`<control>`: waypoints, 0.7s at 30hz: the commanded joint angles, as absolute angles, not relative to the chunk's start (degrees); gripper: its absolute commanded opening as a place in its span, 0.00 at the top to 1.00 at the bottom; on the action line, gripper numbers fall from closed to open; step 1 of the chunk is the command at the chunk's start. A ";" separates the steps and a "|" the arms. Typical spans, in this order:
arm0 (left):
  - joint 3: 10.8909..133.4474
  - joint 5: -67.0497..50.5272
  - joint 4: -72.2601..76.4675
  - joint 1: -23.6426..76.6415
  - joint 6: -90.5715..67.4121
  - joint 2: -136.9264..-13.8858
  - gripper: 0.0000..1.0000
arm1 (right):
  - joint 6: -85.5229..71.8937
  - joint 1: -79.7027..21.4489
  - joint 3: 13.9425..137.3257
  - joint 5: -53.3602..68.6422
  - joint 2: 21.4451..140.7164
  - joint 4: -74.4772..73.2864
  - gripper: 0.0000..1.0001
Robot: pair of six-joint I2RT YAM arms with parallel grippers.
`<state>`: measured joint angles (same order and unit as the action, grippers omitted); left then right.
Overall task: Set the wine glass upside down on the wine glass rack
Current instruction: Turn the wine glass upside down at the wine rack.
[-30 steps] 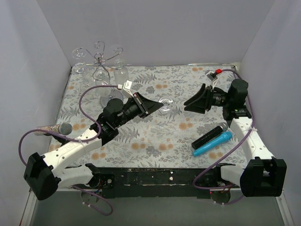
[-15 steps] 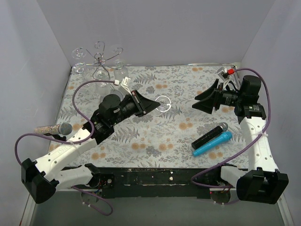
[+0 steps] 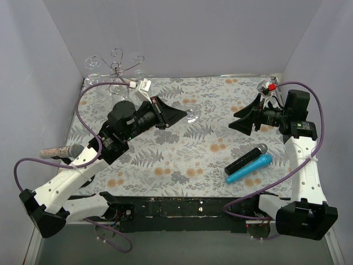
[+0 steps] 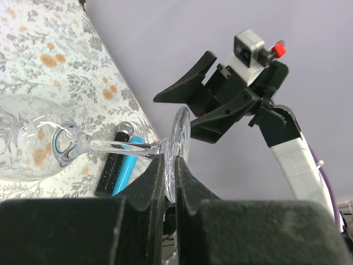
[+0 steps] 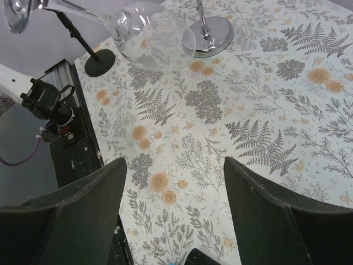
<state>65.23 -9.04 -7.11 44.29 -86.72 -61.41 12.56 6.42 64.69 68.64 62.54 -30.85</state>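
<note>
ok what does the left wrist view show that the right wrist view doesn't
Only the left wrist view: the left gripper shut on the round foot of the clear wine glass, plus the black microphone and blue microphone. Only the right wrist view: the round shiny base of the silver wine glass rack. Both: the glass's bowl, the open right gripper and the floral tablecloth.

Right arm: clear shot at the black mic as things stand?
Probably yes. The right gripper is open and empty above the mat, and the black microphone lies uncovered nearby, with only the blue microphone close beside it.
</note>
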 commanded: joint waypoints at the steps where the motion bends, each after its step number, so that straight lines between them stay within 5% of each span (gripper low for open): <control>1: 71.80 -9.49 -6.06 43.95 -83.41 -61.34 1.00 | 15.20 6.68 63.90 68.73 62.14 -31.55 0.21; 21: 84.46 -9.05 -6.68 42.89 -79.10 -67.41 1.00 | 20.39 7.29 54.85 67.41 63.63 -26.37 0.21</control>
<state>79.44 -9.43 -9.47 43.75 -81.54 -67.96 18.35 6.79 55.94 67.24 63.48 -29.39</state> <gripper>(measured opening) 0.051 0.789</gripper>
